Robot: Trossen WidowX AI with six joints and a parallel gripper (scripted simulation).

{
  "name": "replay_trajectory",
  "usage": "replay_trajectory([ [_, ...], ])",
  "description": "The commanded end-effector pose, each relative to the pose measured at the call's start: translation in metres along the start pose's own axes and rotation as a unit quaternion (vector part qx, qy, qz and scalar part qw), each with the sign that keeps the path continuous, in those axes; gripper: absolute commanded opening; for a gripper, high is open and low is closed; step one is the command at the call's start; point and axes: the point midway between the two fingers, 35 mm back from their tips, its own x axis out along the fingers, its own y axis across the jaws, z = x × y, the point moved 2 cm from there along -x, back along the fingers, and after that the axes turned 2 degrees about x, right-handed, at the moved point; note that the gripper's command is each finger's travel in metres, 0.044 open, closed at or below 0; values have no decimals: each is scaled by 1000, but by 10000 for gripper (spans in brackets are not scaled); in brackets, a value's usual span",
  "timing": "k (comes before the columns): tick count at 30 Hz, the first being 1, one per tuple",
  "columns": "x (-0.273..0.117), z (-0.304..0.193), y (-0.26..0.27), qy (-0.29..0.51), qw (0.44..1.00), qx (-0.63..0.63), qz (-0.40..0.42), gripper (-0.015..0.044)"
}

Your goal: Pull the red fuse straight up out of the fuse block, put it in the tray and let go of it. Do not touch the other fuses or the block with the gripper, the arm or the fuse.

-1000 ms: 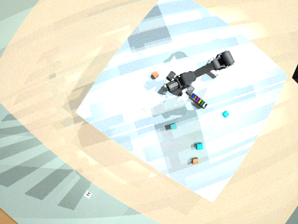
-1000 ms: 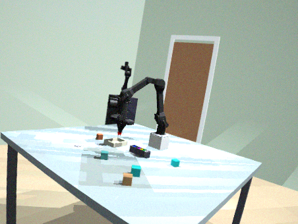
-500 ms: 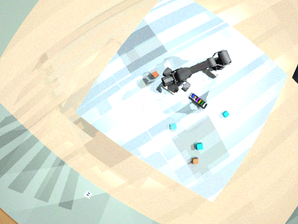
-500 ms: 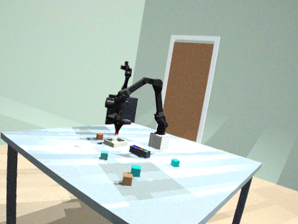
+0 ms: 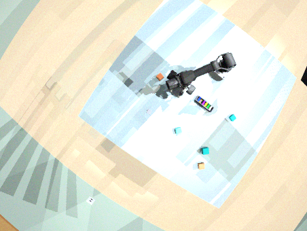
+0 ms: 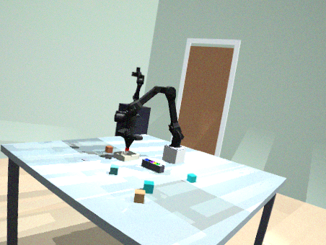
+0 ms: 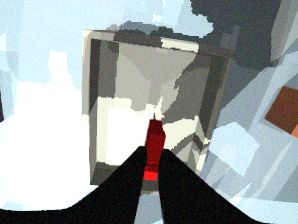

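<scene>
My gripper (image 7: pixel 152 154) (image 6: pixel 127 148) is shut on the red fuse (image 7: pixel 155 136) (image 6: pixel 127 150), which points down between the fingertips. The fuse is over the tray (image 7: pixel 86 80) (image 6: pixel 133 157), seen in the wrist view inside the outline of its walls, towards the near wall. In the exterior view it is at or just above the tray's rim; whether it touches the tray's floor I cannot tell. In the top view the arm hides the tray. The black fuse block (image 5: pixel 204 104) (image 6: pixel 153 166) stands apart from the gripper, with several coloured fuses in it.
An orange-brown cube (image 5: pixel 159 77) (image 6: pixel 109 148) (image 7: pixel 286 111) lies beyond the tray, on the right in the wrist view. Teal cubes (image 5: pixel 205 151) (image 5: pixel 232 117) (image 5: pixel 178 130) and a tan cube (image 5: pixel 201 166) (image 6: pixel 139 196) lie farther off on the table.
</scene>
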Motion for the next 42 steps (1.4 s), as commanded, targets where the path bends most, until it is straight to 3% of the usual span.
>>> replay_trajectory([
  [1,7,-1,1,1,1000,-1,2,0],
  [4,9,-1,1,1,1000,-1,2,0],
  [17,3,0,0,1,1000,-1,1,330],
  [21,-31,-1,1,1,1000,-1,2,330],
  [42,-30,-1,1,2,1000,2,1,330],
])
